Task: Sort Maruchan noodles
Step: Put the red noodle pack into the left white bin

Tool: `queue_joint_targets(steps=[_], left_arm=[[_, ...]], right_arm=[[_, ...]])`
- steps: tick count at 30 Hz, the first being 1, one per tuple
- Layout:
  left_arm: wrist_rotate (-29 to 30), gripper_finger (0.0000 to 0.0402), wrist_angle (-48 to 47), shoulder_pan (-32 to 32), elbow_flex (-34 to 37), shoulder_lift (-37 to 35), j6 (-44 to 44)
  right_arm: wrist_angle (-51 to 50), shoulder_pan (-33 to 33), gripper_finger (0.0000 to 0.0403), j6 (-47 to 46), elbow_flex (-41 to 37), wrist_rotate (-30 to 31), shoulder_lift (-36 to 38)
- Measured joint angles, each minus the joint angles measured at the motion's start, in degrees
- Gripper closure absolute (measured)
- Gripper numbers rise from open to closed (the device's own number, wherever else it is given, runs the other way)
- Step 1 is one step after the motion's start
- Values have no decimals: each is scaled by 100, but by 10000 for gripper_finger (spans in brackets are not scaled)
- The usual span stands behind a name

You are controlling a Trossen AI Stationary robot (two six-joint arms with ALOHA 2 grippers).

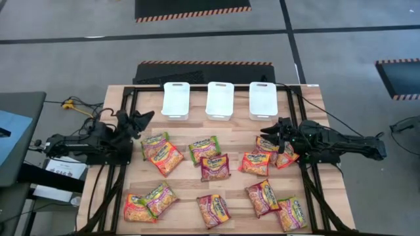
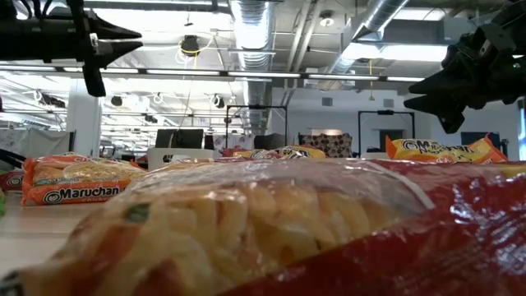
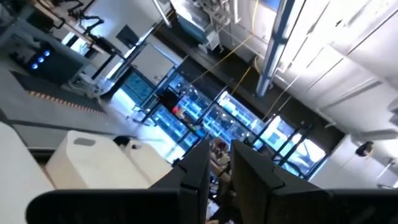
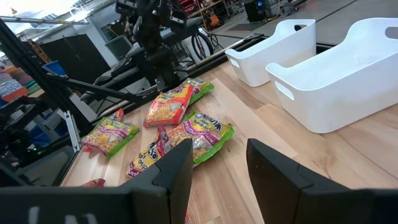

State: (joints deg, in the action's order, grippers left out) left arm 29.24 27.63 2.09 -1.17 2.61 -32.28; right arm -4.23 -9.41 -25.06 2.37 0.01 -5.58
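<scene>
Several Maruchan noodle packets lie flat across the wooden table: a green-edged one [image 1: 155, 142], an orange one [image 1: 167, 158], a green one [image 1: 204, 148], a maroon one [image 1: 215, 167], and others along the near edge [image 1: 214, 210]. My left gripper [image 1: 143, 120] is nearly closed, raised at the table's left side, beside the green-edged packet. My right gripper [image 1: 270, 131] is open and hovers above the orange packets [image 1: 269, 148] on the right. In the low view both grippers [image 2: 123, 41] [image 2: 423, 90] hang well above the packets. The right wrist view shows packets [image 4: 202, 134] ahead of its open fingers [image 4: 217, 168].
Three white bins [image 1: 176, 99] [image 1: 220, 99] [image 1: 262, 99] stand in a row at the table's far edge, two of them also seen in the right wrist view [image 4: 348, 68]. The black frame rails [image 1: 131, 98] run along the table's sides. Bare wood lies between the bins and the packets.
</scene>
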Motion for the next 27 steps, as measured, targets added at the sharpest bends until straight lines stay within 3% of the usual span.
queue_joint_targets(steps=[4,13,23,27], left_arm=[[-46,349,77,-1,0,0,28],[-20,330,159,-1,0,0,953],[15,250,-59,0,-2,0,1404],[518,216,-328,-2,-2,1,1364]], right_arm=[[-2,1,227,0,-2,2,0],[-1,2,227,0,0,2,0],[-1,0,227,0,0,2,-1],[0,0,227,0,-1,2,0]])
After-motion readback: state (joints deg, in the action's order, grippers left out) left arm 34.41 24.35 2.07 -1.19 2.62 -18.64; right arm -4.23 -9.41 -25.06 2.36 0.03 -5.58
